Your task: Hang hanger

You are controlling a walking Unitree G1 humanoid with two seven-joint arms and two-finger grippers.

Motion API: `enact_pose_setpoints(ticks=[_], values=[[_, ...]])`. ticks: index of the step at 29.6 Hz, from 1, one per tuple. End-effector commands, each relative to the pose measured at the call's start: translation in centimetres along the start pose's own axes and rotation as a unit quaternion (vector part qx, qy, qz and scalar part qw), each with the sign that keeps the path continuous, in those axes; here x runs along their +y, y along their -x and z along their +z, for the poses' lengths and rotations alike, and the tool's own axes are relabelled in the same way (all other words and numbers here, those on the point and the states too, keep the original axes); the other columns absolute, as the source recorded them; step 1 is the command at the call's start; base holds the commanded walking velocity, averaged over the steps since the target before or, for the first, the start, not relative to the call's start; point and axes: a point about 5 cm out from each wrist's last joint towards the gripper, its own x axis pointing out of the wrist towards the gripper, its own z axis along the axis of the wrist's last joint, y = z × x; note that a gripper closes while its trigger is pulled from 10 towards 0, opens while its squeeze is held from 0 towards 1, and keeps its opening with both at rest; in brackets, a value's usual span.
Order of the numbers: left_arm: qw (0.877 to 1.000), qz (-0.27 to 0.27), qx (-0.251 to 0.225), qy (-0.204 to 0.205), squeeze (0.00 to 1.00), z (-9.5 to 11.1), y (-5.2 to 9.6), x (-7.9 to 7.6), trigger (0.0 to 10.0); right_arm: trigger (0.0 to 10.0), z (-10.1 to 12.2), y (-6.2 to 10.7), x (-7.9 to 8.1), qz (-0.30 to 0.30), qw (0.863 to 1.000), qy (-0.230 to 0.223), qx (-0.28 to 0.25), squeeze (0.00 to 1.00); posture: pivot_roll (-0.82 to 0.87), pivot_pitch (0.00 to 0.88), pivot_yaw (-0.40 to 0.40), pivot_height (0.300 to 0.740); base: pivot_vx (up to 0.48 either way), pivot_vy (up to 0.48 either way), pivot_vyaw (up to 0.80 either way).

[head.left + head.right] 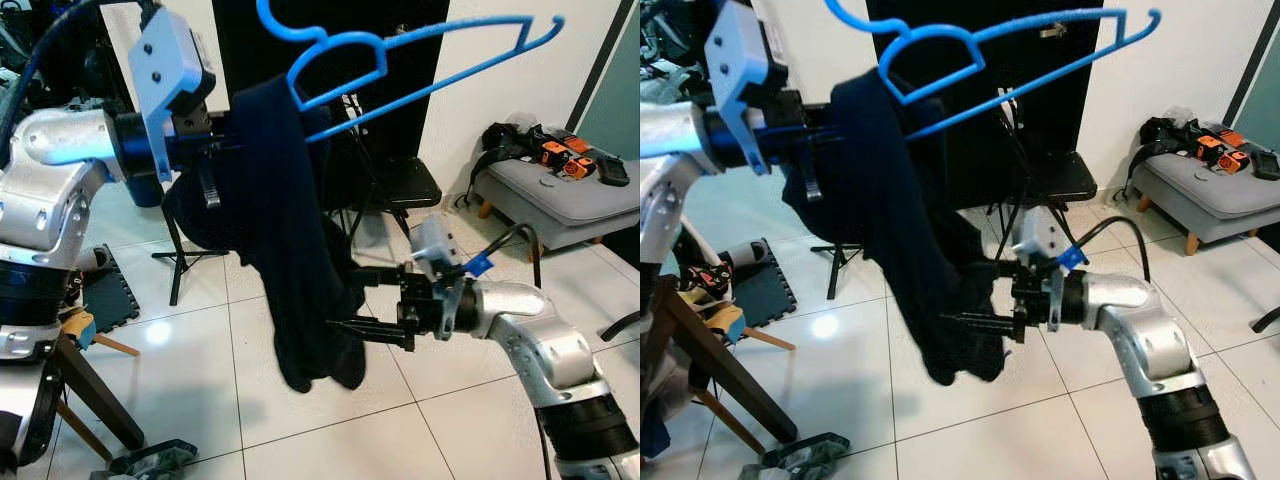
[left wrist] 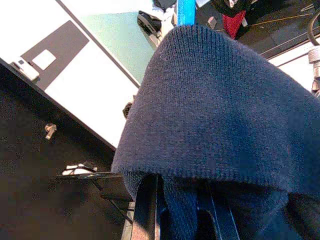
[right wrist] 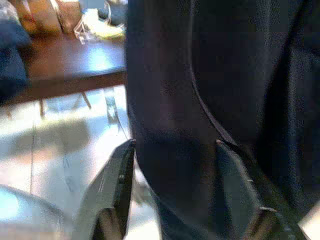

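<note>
A blue wire hanger point(image 1: 345, 40) is held high and tilted, its hook to the upper left. A dark navy knit garment point(image 1: 290, 230) hangs over its left end, down to about knee height. My left gripper point(image 1: 212, 150) is at the top of the garment, its fingers point(image 2: 145, 210) buried under the knit cloth, shut on the covered hanger. My right gripper point(image 1: 345, 298) is lower down and open. One finger point(image 3: 117, 185) lies on each side of the garment's lower part.
A grey bench point(image 1: 560, 195) with orange and black gear stands at the back right. A black stool point(image 1: 405, 180) and a black stand point(image 1: 185, 255) are behind the garment. A wooden table leg point(image 1: 90, 385) and floor clutter point(image 1: 150, 462) are at the lower left.
</note>
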Motion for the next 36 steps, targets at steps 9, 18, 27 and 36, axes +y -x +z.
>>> enact_pose_setpoints(ticks=[9, 18, 27, 36], values=[[0.998, 0.015, -0.062, -0.028, 0.0, 3.2, -0.7, 1.2, 10.0, 0.0, -2.2, -0.2, -0.3, -0.025, 0.994, 0.05, 0.099, 0.0, -0.09, 0.0, 0.035, 0.74, 0.0, 0.0, 0.0], [0.998, 0.019, -0.053, -0.029, 0.0, 3.2, -0.2, 1.2, 10.0, 0.0, -1.2, -0.5, -0.8, -0.048, 0.995, 0.058, 0.059, 0.0, -0.09, 0.0, 0.035, 0.74, 0.0, 0.0, 0.0], [0.998, 0.045, -0.01, -0.042, 0.0, 1.6, 0.2, 1.5, 10.0, 0.0, 4.5, 1.5, -1.9, -0.06, 0.987, 0.019, -0.145, 0.0, -0.09, 0.0, 0.039, 0.74, 0.0, 0.0, 0.0], [0.995, 0.087, -0.001, -0.045, 0.0, 1.3, 0.6, 2.6, 10.0, 0.0, 5.9, 4.0, -2.9, -0.09, 0.981, 0.03, -0.172, 0.0, -0.1, 0.0, 0.042, 0.74, 0.0, 0.0, 0.0]])
